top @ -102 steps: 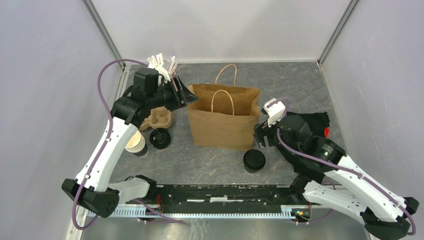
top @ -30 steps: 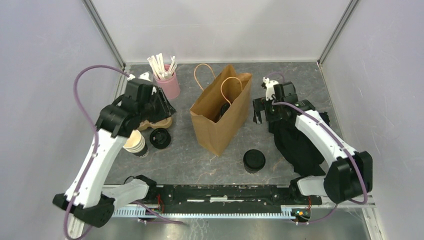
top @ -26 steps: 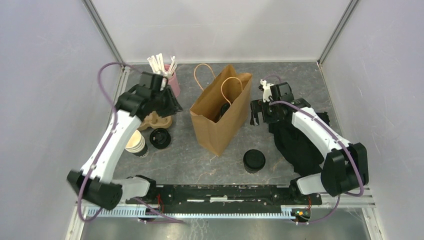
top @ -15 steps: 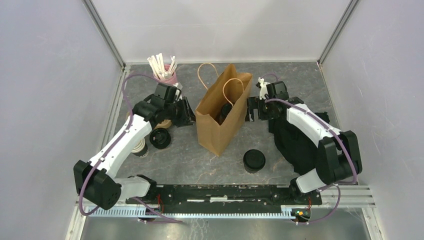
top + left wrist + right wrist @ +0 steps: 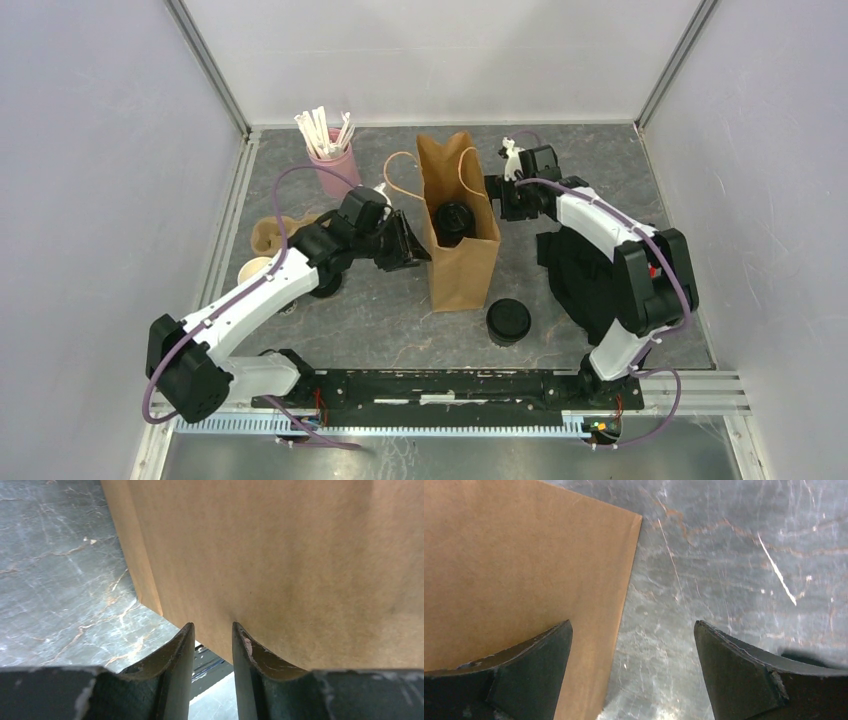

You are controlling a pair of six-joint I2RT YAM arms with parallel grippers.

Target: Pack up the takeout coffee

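A brown paper bag (image 5: 462, 258) stands upright mid-table with its mouth open. Inside it sits one takeout coffee (image 5: 455, 220), showing only its black lid. A second capped takeout coffee (image 5: 508, 320) stands on the table in front of the bag's right corner. My left gripper (image 5: 415, 250) rests against the bag's left wall. In the left wrist view the left gripper (image 5: 212, 625) has a narrow gap with nothing in it, its tips at the bag (image 5: 275, 555). My right gripper (image 5: 492, 195) is wide open at the bag's right side. The right wrist view shows the right gripper (image 5: 632, 622) straddling the bag's edge (image 5: 524, 555).
A pink cup of white sticks (image 5: 335, 165) stands at the back left. A cardboard cup carrier (image 5: 268, 232) and an uncapped paper cup (image 5: 253, 268) lie left of the left arm, partly hidden by it. A black cloth (image 5: 585, 285) lies on the right.
The bag has gone from slanted to square and upright. My left arm swung right from the carrier to the bag's left wall and its jaws narrowed. The right gripper moved left and back along the bag.
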